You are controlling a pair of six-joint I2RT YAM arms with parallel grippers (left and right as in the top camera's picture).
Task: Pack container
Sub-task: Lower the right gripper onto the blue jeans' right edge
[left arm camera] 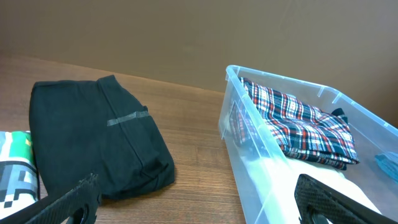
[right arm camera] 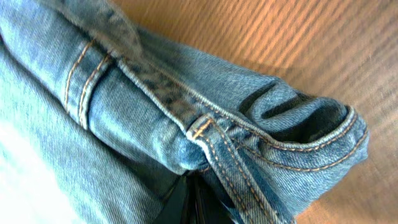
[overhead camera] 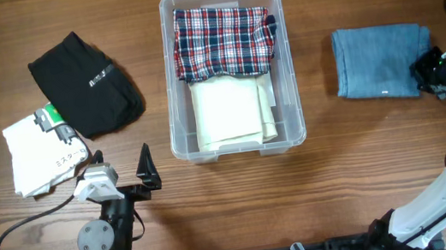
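Observation:
The clear plastic container (overhead camera: 239, 144) stands at the table's middle and holds a folded plaid shirt (overhead camera: 224, 41) and a folded cream cloth (overhead camera: 232, 111). It also shows in the left wrist view (left arm camera: 249, 155) with the plaid shirt (left arm camera: 298, 124). Folded blue jeans (overhead camera: 380, 61) lie to its right. My right gripper (overhead camera: 425, 72) is at the jeans' right edge, shut on a fold of the jeans (right arm camera: 205, 124). My left gripper (overhead camera: 144, 171) is open and empty near the front left, between a black garment (overhead camera: 84, 84) and the container.
A white printed garment (overhead camera: 41, 153) with a green patch lies at the far left, beside the black garment (left arm camera: 93, 143). The left arm's cable (overhead camera: 29, 224) runs along the front left of the table.

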